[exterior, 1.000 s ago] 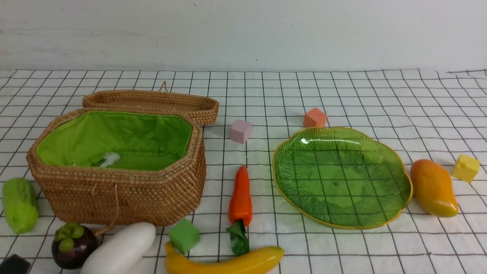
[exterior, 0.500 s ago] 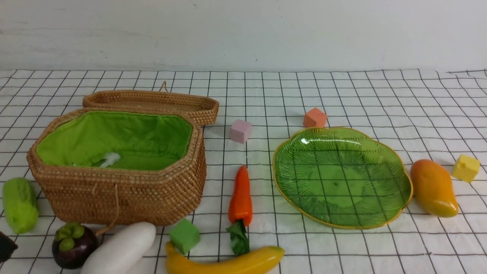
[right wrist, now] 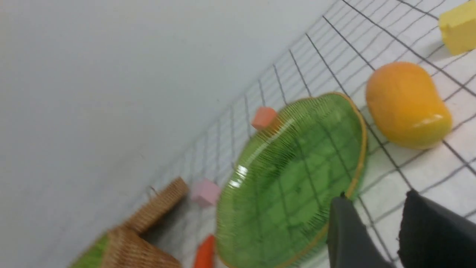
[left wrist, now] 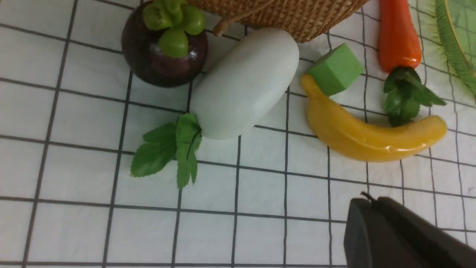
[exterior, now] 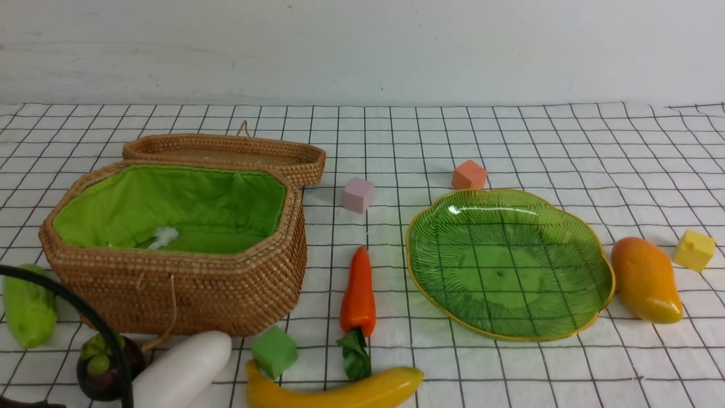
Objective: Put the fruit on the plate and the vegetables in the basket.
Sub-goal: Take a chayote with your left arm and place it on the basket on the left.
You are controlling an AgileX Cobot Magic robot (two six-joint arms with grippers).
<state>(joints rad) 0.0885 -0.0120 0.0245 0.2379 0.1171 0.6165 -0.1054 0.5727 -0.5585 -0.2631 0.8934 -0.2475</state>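
Holding the left gripper (left wrist: 372, 208) clenched shut, empty, above the black-gridded white cloth (left wrist: 85, 223), near the smooth white elongated toy vegetable (left wrist: 243, 83), curved yellow banana (left wrist: 368, 139) and dark-purple mangosteen (left wrist: 163, 56) by the brown wicker basket (left wrist: 290, 18). Holding the right gripper (right wrist: 373, 197) parted, empty, near the ribbed green glass plate (right wrist: 290, 175), orange-yellow mango (right wrist: 407, 106) just beside it.

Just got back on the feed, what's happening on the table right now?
Nothing is sorted yet. The translucent green glass plate is bare, and the brown wicker basket, lid open, holds no vegetables. The yellow banana, purple mangosteen, orange-yellow mango, orange carrot, light-green cucumber and white elongated vegetable all lie on the checked cloth. The left gripper is shut and empty, near the banana. The right gripper is open, holding nothing, close to the plate and mango.
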